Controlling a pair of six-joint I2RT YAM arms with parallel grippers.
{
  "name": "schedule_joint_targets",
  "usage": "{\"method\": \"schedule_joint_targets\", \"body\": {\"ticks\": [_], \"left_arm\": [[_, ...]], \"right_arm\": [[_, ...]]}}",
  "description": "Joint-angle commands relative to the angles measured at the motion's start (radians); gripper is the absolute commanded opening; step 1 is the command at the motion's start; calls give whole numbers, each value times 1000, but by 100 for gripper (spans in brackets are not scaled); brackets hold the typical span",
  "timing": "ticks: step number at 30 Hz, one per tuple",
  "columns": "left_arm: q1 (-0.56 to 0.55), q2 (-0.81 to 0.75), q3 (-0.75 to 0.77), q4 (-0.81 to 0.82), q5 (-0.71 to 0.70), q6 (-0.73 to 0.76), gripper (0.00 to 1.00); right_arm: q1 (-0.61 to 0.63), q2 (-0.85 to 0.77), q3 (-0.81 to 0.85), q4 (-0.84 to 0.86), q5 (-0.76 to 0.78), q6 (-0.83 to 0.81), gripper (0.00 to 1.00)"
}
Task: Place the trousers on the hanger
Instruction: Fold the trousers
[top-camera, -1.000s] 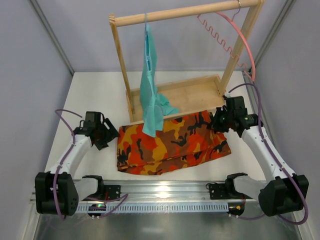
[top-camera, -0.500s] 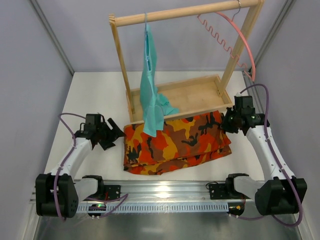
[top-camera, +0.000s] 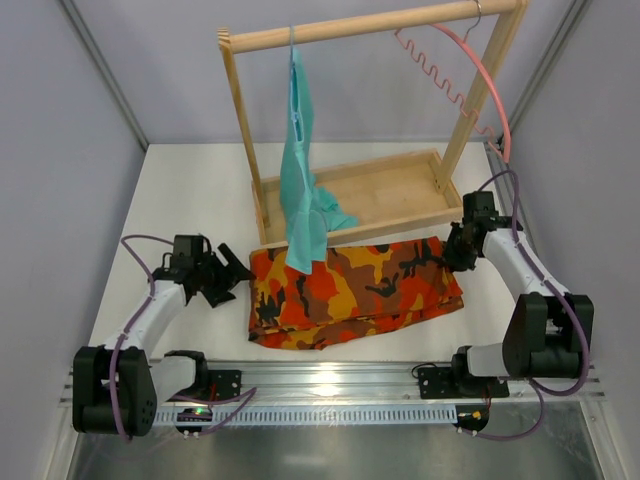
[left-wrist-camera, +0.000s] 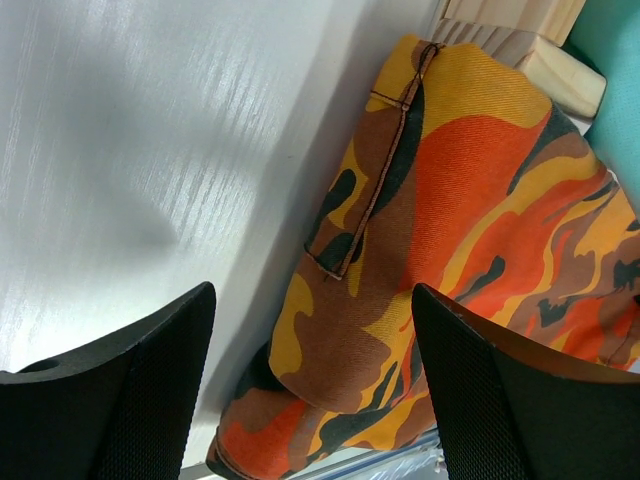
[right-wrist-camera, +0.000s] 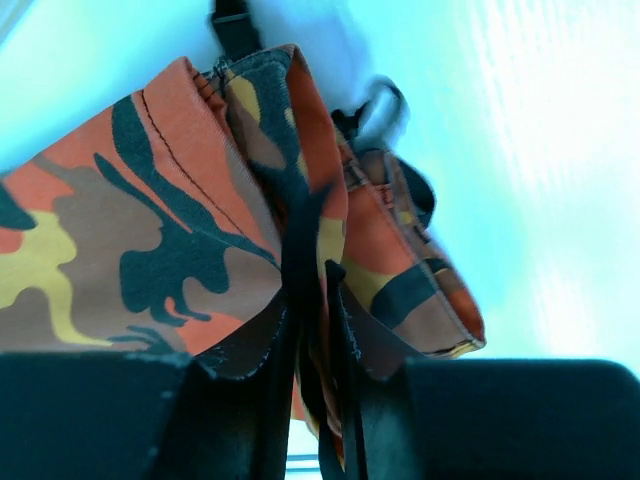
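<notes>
Our left jaws stand wide open, low over the tabletop just left of the trousers, with nothing between them. Our right jaws sit at the trousers' right end, drawn close together with a bunched fold of the cloth in the narrow gap. We cannot tell whether they truly pinch it or merely have it lying there. The trousers lie folded in layers across the near tabletop, between our two arms and just near of the wooden rack. The hanger hangs from the far right of the rack's rail, well above and apart from them. We judge the step in hand to be letting go of the right end after pulling the trousers to the right. On the left, we should come in low and square to the folded edge, slide one finger beneath it and take every layer, not just the top one. On the right, we should make sure of any new grip before we pull again, since a thin fold could slip out. The teal garment calls for care: from above, its tail crosses the trousers' far edge, though we cannot tell whether they touch. We should lift both ends level so the cloth does not sag or drag it along. The hanger looks free to swing on its hook, so our approach should be gentle.
</notes>
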Motion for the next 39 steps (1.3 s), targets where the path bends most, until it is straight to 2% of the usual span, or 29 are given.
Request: {"method": "schedule_joint_targets", "body": {"ticks": [1,5,6,10,15,16,21,26,29,30,31,33,34,39], "left_arm": [[5,-11,-6,53,37,-7,79],[5,-5,-3,71,51,1,79],[5,-1,-1,74,52,1,79],[5,36,19,87,68,12,79],[5,87,37,113,72,25,79],[5,93,42,117,77,28,78],[5,136,51,134,108,51,78],[5,179,54,156,120,62,77],[5,174,65,165,129,50,77],[5,173,68,163,129,48,77],[5,170,80,162,131,47,77],[5,170,95,151,135,47,77],[4,173,103,141,134,50,77],[4,205,128,116,137,53,77]], "right_arm": [[-13,23,26,24,102,-24,23],[-11,-29,51,-33,172,-13,29],[-11,-74,52,-44,176,-7,33],[-11,-171,49,-92,170,-10,38],[-11,-230,-66,22,-53,22,38],[-11,-227,-118,67,-55,46,37],[-13,-182,-213,160,-19,84,35],[12,-274,-157,62,98,76,38],[151,-461,-104,-16,174,94,39],[221,-545,-88,-35,207,123,40],[351,-593,-65,-61,253,140,40],[475,-691,-48,-87,284,181,40],[572,-714,-43,-81,285,185,40],[821,-741,-31,15,308,163,40]]}}
